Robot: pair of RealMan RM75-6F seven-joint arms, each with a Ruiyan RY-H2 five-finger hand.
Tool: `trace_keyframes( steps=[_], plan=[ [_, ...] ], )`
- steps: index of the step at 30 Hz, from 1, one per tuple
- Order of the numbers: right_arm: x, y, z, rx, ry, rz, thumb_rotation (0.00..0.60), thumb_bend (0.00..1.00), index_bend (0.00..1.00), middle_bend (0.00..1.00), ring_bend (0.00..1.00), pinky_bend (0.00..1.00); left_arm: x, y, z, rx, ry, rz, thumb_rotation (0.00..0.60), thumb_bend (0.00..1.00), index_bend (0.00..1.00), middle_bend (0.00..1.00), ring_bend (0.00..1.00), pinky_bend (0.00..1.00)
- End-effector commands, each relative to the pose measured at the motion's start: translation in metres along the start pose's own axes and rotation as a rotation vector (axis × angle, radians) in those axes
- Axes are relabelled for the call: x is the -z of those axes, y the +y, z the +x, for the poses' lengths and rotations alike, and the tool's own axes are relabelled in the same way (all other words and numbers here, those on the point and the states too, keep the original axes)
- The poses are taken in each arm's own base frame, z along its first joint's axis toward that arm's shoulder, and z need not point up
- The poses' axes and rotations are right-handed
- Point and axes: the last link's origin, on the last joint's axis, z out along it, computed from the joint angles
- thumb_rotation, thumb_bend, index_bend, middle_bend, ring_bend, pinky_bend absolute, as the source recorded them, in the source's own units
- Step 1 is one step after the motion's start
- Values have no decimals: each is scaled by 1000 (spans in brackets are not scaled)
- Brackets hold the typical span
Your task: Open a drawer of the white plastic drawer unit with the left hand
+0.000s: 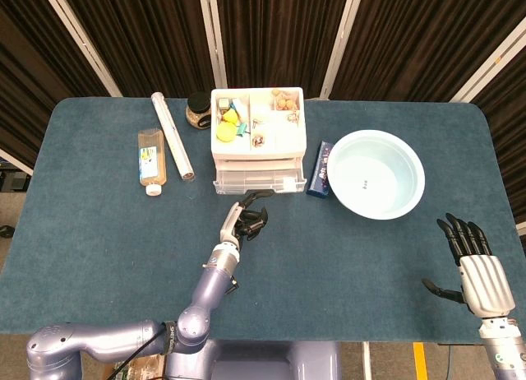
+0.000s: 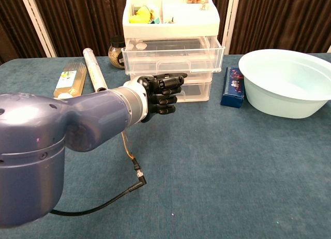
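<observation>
The white plastic drawer unit [image 1: 257,141] [image 2: 170,21] stands at the back middle of the table, with small items in its top tray. Its upper clear drawer [image 2: 173,55] [image 1: 259,183] sticks out toward me; the lower drawer [image 2: 199,90] sits further in. My left hand [image 1: 245,220] [image 2: 161,94] hovers just in front of the unit at the height of the lower drawer, fingers curled in and holding nothing. In the head view no gap shows between it and the drawer front. My right hand [image 1: 470,261] stays at the near right, fingers spread, empty.
A pale blue basin [image 1: 376,173] [image 2: 289,81] and a dark blue box [image 1: 320,169] [image 2: 232,87] sit right of the unit. Left of it are a jar [image 1: 198,110], a silver tube [image 1: 173,136] and a lying bottle [image 1: 151,158]. A black cable [image 2: 132,182] trails below my left arm.
</observation>
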Motion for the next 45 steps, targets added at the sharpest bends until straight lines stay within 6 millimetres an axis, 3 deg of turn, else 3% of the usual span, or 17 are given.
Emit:
trace_keyframes(
  steps=[1,10,16,32,45],
  plan=[
    [0,0,0,0,-1,0,600,171,0,0,0,0,3,-1,1,3,-7,2,600,634,297,1000,987,975],
    [0,1,0,-2,0,-1,600,172,0,0,0,0,22,-5,-1,-25,-58,2,600,634,317,1000,986,974],
    [0,0,0,0,-1,-1,600,172,0,0,0,0,42,-9,10,-363,-74,-116,600,634,317,1000,984,973],
    [0,-1,-4,8,-13,0,600,171,0,0,0,0,56,49,26,-1080,65,-414,600,618,279,1000,990,978],
    [0,-2,-5,1,-21,-1,600,171,0,0,0,0,48,85,33,-1278,187,-422,600,620,219,1000,1000,980]
  ],
)
